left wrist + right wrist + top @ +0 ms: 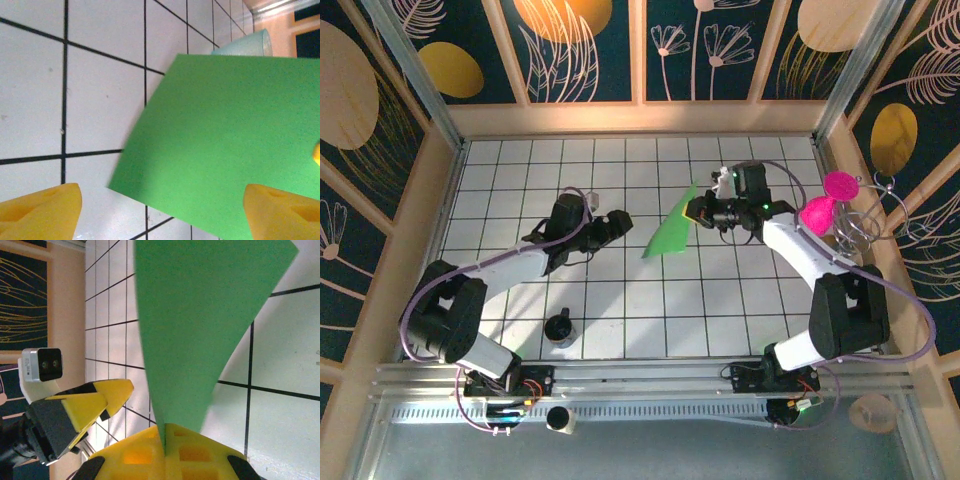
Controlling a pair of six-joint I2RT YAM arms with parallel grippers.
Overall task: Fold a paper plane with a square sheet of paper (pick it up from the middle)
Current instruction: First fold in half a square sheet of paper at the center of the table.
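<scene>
White grid-tile table (650,300), sm dark round obj (560,328) nr front edge, pale teal cup (245,45)

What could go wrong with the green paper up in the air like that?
The right end effector pinches the paper by one edge only, so it might slip out or flop and crease wrongly. The left end effector is open and apart from the paper, so nothing else would catch it.

Matt and smooth all round.
The sheet of paper (190,330) is thin, matt green and smooth; my right pincer (163,432) has dull yellow plastic fingers (200,452); the table (100,90) looks like smooth white tile.
</scene>
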